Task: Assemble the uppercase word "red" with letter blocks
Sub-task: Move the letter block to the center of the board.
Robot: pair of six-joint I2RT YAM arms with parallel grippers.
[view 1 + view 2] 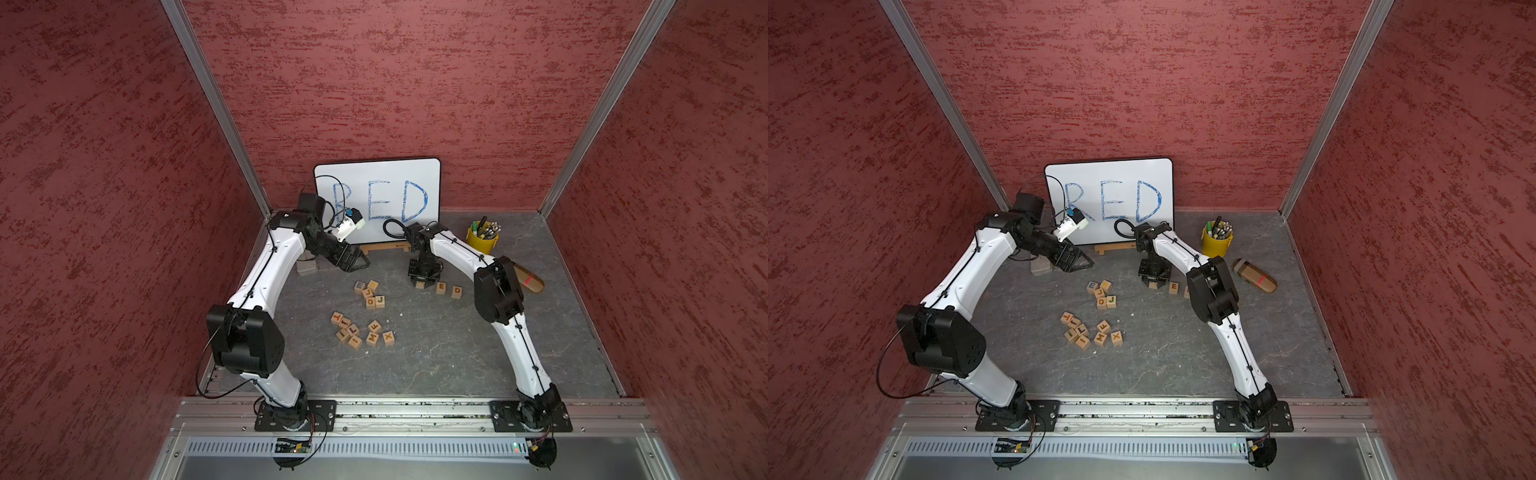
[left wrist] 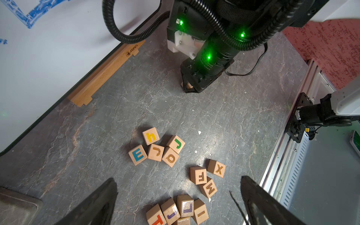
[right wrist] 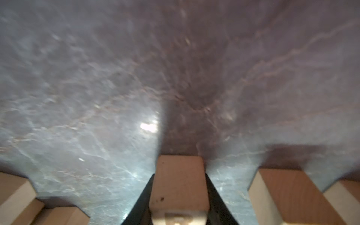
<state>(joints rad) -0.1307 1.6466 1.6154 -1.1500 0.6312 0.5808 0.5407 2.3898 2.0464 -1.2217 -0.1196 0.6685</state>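
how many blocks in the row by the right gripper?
3. Gripped block between the fingers of the right gripper, letter unreadable; E block beside it; D block at the end. Gaps between all three; none look hidden.

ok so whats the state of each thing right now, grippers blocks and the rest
right gripper: shut on the gripped block
gripped block: clamped, low by the table, letter hidden
E block: resting free, letter up
D block: resting free, letter up, gap from E block
left gripper: open, empty
whiteboard: upright, RED written in blue
yellow cup: upright, holding pens
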